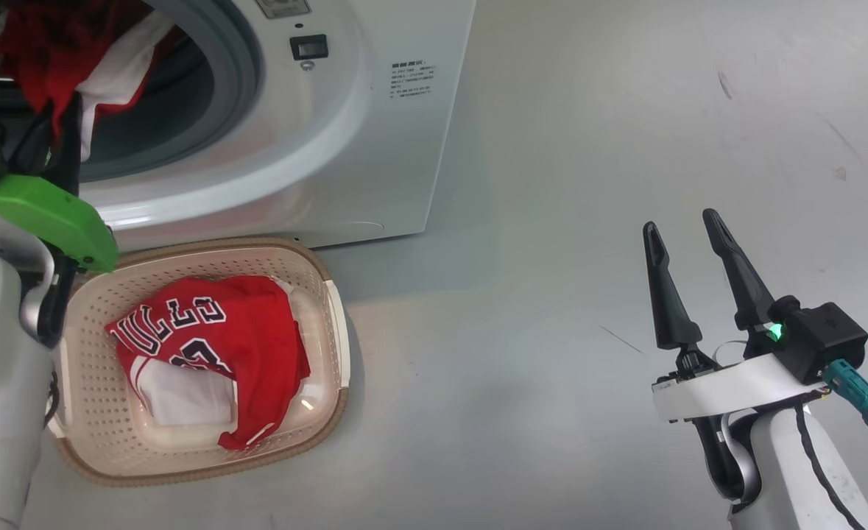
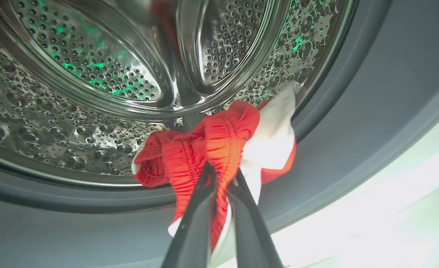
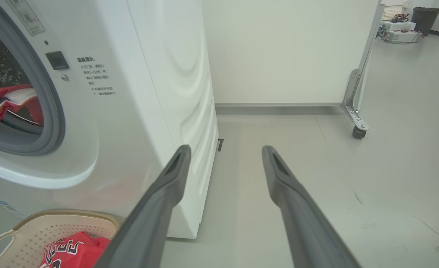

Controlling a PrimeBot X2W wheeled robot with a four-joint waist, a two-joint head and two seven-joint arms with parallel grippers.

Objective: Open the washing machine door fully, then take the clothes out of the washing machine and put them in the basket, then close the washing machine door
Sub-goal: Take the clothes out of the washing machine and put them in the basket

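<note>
Pinching tight, the left gripper (image 2: 222, 176) has both fingers clamped on a red garment (image 2: 212, 145) with white trim, right at the mouth of the washer (image 1: 375, 147). On the left wrist camera the cloth bunches up just past the fingertips, in front of the rim of the steel drum (image 2: 92, 74), with the grey gasket (image 2: 353, 119) sweeping round at 3 o'clock.

From the head camera that gripper sits at 10 o'clock. The garment hangs at 11 o'clock inside the round opening, a white panel dangling below the red.

Down at 8 o'clock the basket (image 1: 334, 324) stands on the floor (image 1: 588, 147), just beside the washer's front. A red jersey (image 1: 227, 331) lies crumpled in it, lettering up, and covers most of the bottom.

Over at 4 o'clock the right gripper (image 1: 682, 222) hangs with its jaws spread wide and nothing between them. It is over bare floor, well apart from the basket. Its own camera has the washer at 9 o'clock and the basket's corner at 7 o'clock.
</note>
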